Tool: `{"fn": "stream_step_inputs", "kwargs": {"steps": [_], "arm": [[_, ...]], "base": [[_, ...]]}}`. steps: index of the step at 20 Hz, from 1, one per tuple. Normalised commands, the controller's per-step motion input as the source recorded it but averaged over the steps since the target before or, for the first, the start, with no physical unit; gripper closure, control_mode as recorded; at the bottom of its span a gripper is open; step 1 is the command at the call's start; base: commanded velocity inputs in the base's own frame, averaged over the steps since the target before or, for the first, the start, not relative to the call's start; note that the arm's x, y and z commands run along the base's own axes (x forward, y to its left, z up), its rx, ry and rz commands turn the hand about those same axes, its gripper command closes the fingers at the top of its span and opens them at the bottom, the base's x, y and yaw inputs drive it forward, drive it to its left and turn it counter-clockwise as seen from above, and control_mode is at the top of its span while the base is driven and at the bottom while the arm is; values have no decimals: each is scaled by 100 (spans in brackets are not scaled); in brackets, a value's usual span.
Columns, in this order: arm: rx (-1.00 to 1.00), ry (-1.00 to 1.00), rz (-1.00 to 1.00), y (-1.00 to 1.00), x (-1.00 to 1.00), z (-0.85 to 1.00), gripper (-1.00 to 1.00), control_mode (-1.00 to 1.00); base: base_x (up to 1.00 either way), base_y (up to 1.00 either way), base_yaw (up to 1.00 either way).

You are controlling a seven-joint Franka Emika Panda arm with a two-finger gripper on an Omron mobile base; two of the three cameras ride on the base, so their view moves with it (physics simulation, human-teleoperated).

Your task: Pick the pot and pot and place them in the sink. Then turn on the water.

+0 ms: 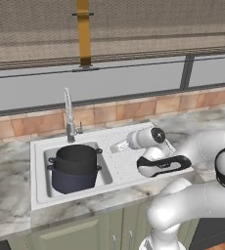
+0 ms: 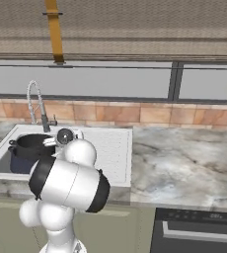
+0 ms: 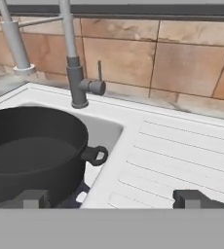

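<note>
Both pots stand stacked in the white sink's [image 1: 38, 196] basin. The narrower black pot [image 1: 76, 158] rests on top of the navy pot [image 1: 73, 181]. In the hand view the black pot [image 3: 31, 151] lies at the left, with a sliver of the navy pot [image 3: 81, 195] under its loop handle. My gripper [image 1: 116, 146] hovers open and empty over the ribbed drainboard [image 3: 172, 155], just right of the pots and pointing at the faucet [image 3: 77, 82]. The gripper's [image 3: 113, 198] fingertips [image 3: 33, 198] stand wide apart. No water runs from the faucet [image 1: 68, 113].
A tiled backsplash and a window ledge run behind the sink [image 2: 116, 148]. Marble counter [image 2: 184, 168] stretches to the right, with an oven front [image 2: 199, 230] below it. The faucet's side lever [image 3: 97, 86] sticks out toward the drainboard.
</note>
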Motion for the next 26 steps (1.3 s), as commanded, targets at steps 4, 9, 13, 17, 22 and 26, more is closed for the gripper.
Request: {"fn": "stream_step_inputs", "kwargs": {"steps": [4,9,13,17,22,26], "arm": [[0,-2,0,1,23,12,-100,-100],[0,-4,0,7,12,5,-100,-100],[6,-1,0,1,6,0,-100,-100],[7,0,0,0,0,0,-100,-100],[9,-3,0,0,0,4,-100,-100],[7,-10,1,4,0,14,-100,-100]], "base": [[0,0,0],[0,0,0],[0,0,0],[0,0,0],[0,0,0],[0,0,0]]}}
